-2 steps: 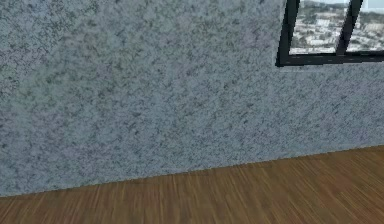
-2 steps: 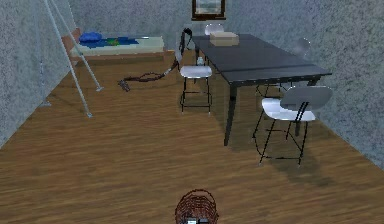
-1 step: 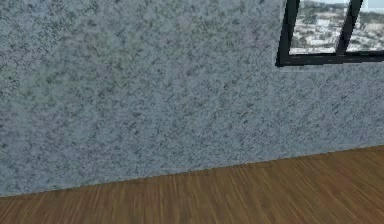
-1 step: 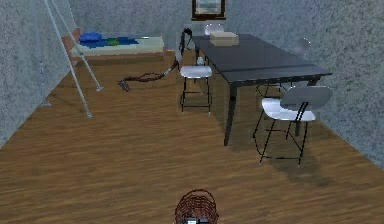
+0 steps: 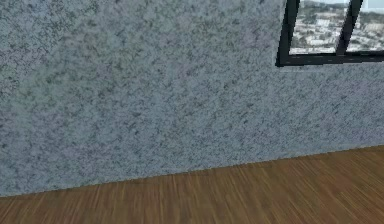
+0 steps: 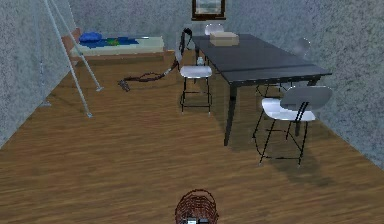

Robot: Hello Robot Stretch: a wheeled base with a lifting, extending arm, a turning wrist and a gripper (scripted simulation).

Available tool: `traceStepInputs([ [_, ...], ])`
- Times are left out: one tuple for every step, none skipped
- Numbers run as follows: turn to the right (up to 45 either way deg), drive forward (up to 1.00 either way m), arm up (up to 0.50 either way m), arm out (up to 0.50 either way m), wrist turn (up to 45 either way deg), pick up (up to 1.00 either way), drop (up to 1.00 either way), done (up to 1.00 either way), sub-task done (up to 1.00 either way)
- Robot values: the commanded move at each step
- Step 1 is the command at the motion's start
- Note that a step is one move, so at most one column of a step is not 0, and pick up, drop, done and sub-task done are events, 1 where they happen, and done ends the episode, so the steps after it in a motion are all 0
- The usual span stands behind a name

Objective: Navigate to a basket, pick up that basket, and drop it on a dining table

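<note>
Basket (image 6: 197, 204) at bottom edge (open floor (image 6: 130, 150) beyond)

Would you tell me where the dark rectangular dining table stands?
The dark rectangular dining table stands in the arm side view's upper right, a white-seated metal chair at its left edge and a pale box on its far end.

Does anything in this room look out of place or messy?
A dark reddish hose-like thing lies snaking loose across the wooden floor between the bed and the dining table. Otherwise nothing stands out.
</note>
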Motion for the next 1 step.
traceStepInputs([
  [0.0,0.00,0.00,0.00,45.0,0.00,0.00,0.00,0.00],
])
